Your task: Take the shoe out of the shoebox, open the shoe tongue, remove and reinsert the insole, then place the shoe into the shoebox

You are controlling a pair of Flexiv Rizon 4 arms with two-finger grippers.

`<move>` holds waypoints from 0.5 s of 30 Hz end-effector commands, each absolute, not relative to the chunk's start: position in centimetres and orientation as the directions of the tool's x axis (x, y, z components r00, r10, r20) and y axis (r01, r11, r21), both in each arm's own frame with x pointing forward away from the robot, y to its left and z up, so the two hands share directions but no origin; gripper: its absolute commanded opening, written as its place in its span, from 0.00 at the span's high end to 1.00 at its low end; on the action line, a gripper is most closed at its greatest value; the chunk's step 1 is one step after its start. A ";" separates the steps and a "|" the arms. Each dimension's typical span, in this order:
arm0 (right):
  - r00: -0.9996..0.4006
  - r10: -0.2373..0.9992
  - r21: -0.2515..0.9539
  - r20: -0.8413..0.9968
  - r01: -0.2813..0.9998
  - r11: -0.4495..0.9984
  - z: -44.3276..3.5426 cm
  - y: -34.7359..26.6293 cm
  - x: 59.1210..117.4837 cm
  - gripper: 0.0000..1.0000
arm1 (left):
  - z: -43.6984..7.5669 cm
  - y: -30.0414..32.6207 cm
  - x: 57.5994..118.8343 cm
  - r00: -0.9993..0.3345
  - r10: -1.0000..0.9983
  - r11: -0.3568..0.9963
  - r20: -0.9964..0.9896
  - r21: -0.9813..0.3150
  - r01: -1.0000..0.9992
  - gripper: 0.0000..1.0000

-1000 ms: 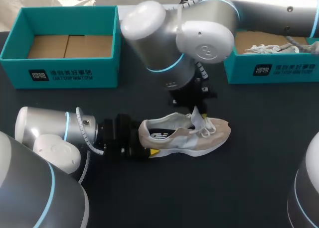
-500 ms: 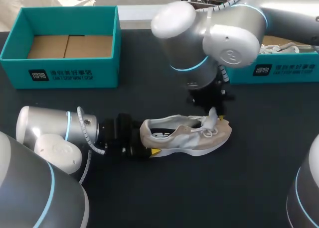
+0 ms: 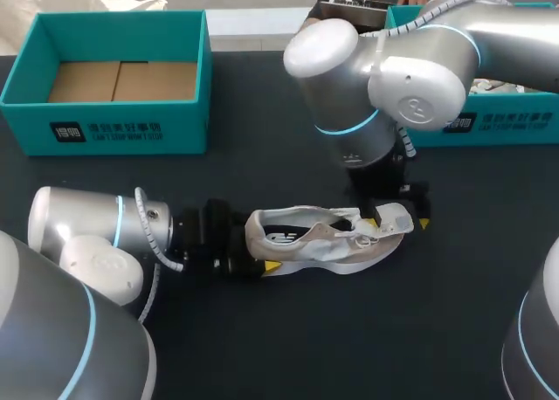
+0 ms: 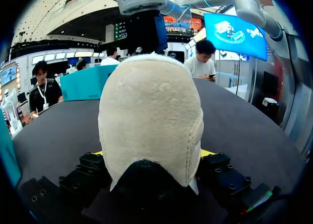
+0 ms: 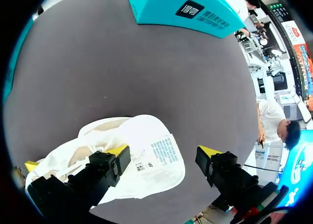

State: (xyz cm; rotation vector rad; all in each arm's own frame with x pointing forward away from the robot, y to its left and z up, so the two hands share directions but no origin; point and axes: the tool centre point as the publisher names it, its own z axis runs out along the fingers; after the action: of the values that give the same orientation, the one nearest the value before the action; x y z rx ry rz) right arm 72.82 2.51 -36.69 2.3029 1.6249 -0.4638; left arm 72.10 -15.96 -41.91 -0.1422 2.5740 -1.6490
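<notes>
The sneaker point(image 3: 323, 243) lies on its sole on the dark worktop point(image 3: 349, 348) at the middle of the head view, out of its box, heel toward the frame's left and toe toward the right. From the lower left, the left arm point(image 3: 96, 234) is laid low along the worktop. The left jaws are clamped on the heel from both sides, a yellow tip showing at each flank in the left wrist view. This grip is judged to be an anchor, so that the shoe is not dragged while its upper is worked. The right arm point(image 3: 384, 77) is brought in from the upper right and hangs over the toe. The right jaws stand apart, with the white tongue point(image 5: 151, 150) folded forward between and under them, its printed label upward. One finger is at the tongue's edge, the other is clear of it. The mouth is thereby laid open and the dark insole point(image 3: 281, 238) is exposed, apparently not yet lifted. The empty teal shoebox point(image 3: 122, 125) is kept at the upper left, well apart. A second teal box point(image 3: 498, 125) is partly hidden behind the right arm.
</notes>
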 end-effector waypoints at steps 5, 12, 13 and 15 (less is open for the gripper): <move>0.595 0.710 0.214 -0.377 0.801 -0.559 -34.7 3.2 71.7 0.00 | -42.1 -15.7 72.0 -0.992 -0.121 0.419 -0.018 -0.908 -0.034 1.00; 0.629 0.721 0.249 -0.292 0.777 -0.578 -33.3 4.3 72.8 0.00 | -42.1 -15.7 72.0 -0.992 -0.121 0.419 -0.018 -0.908 -0.034 1.00; 0.633 0.722 0.264 -0.278 0.774 -0.576 -32.7 4.3 73.0 0.00 | -42.1 -15.7 72.0 -0.992 -0.121 0.419 -0.018 -0.908 -0.034 1.00; 0.630 0.731 0.290 -0.263 0.774 -0.563 -31.6 4.4 73.4 0.00 | -42.1 -15.7 72.0 -0.992 -0.121 0.419 -0.018 -0.908 -0.034 1.00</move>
State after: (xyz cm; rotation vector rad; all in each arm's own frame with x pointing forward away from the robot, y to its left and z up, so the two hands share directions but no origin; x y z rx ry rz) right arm 74.26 4.39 -33.29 2.2662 1.6574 -0.2989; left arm 72.08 -15.88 -41.95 -0.1432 2.5740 -1.6491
